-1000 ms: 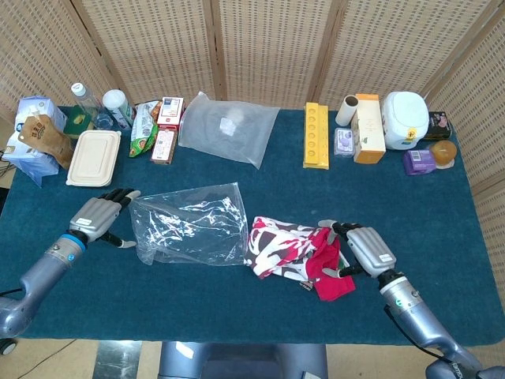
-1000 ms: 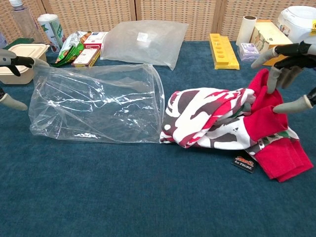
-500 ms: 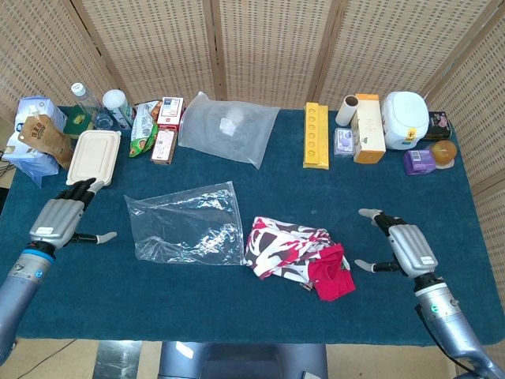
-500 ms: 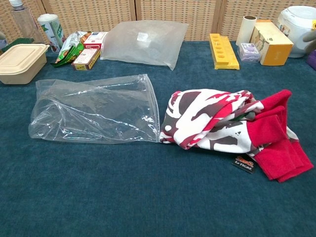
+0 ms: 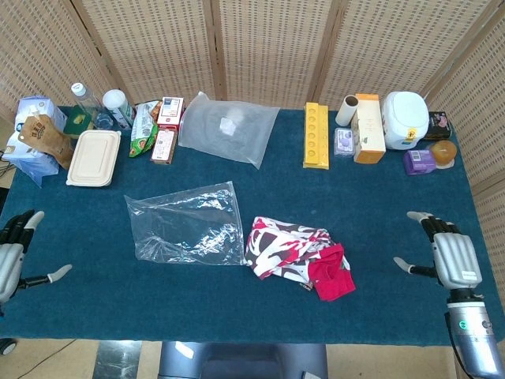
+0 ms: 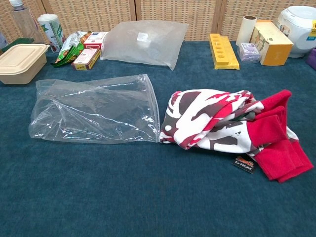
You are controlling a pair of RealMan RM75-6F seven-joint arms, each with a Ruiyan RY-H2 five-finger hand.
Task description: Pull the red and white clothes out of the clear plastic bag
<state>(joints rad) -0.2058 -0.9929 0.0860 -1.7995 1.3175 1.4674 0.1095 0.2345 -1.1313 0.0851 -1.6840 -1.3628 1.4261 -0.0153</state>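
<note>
The blue table (image 5: 260, 308) is seen with many things along its far edge. The clear plastic bag (image 5: 188, 223) is laid flat and empty near the middle, with its long side running left to right. Its open mouth is turned toward the red and white clothes (image 5: 298, 257). The clothes are piled just beside that mouth, touching it or nearly so, and all of them are outside the bag. So the job does not look done.

The right hand (image 5: 447, 257) is seen far off at the right edge, fingers spread wide, with nothing held. The left hand (image 5: 11, 251) is seen at the left edge, partly cut off, fingers apart, with nothing held. The clothes are nearer to the right hand, and the bag is nearer to the left hand. Both hands are kept well apart from either thing.
</note>
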